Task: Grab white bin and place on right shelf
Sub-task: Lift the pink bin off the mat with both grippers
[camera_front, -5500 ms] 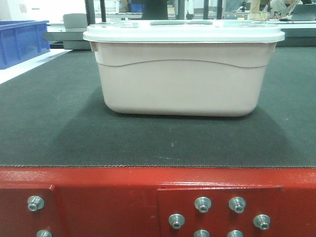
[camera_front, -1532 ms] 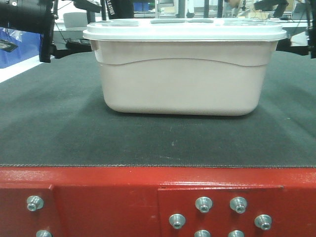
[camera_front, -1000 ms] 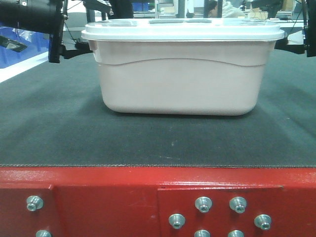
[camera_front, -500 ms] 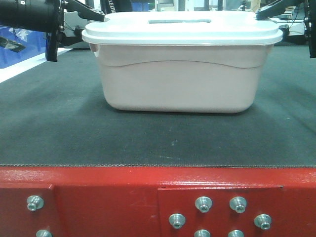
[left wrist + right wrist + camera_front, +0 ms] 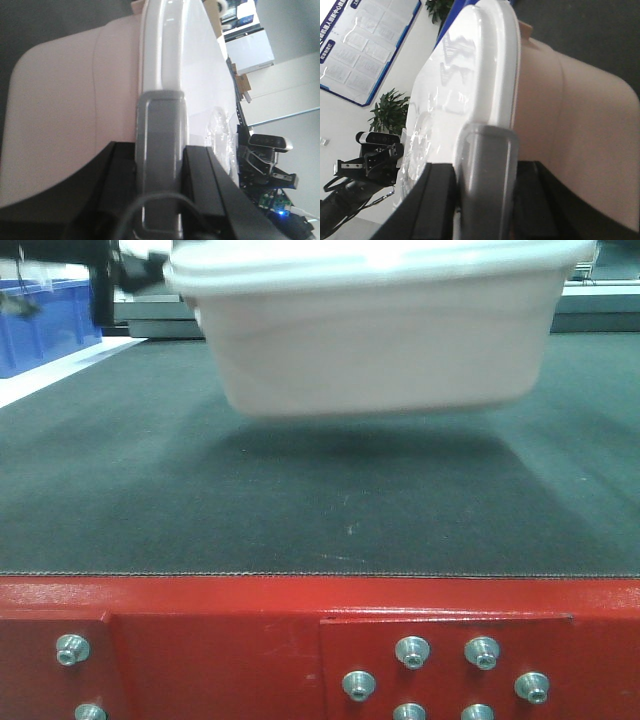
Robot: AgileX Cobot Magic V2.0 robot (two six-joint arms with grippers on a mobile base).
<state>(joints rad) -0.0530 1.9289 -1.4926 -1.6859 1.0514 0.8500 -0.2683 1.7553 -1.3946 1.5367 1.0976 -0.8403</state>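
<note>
The white bin (image 5: 380, 350) hangs blurred above the dark mat (image 5: 300, 510), with its shadow under it. Its lid runs off the top of the front view. My left gripper (image 5: 160, 150) is shut on the grey handle (image 5: 160, 130) at the bin's left end, one black finger (image 5: 120, 165) on each side of the lid rim. My right gripper (image 5: 487, 170) is shut on the grey handle (image 5: 487, 150) at the right end of the bin (image 5: 580, 125). Part of the left arm (image 5: 100, 280) shows at the top left. The right shelf is out of view.
A blue plastic bin (image 5: 40, 320) stands at the far left on a white surface. The red table frame (image 5: 250, 640) with steel bolts runs along the near edge. Each wrist view shows the other arm's camera beyond the lid (image 5: 270, 145) (image 5: 375, 150).
Both arms came in at the bin's two ends and closed on its lid handles. In the last half second the bin has risen off the mat.
</note>
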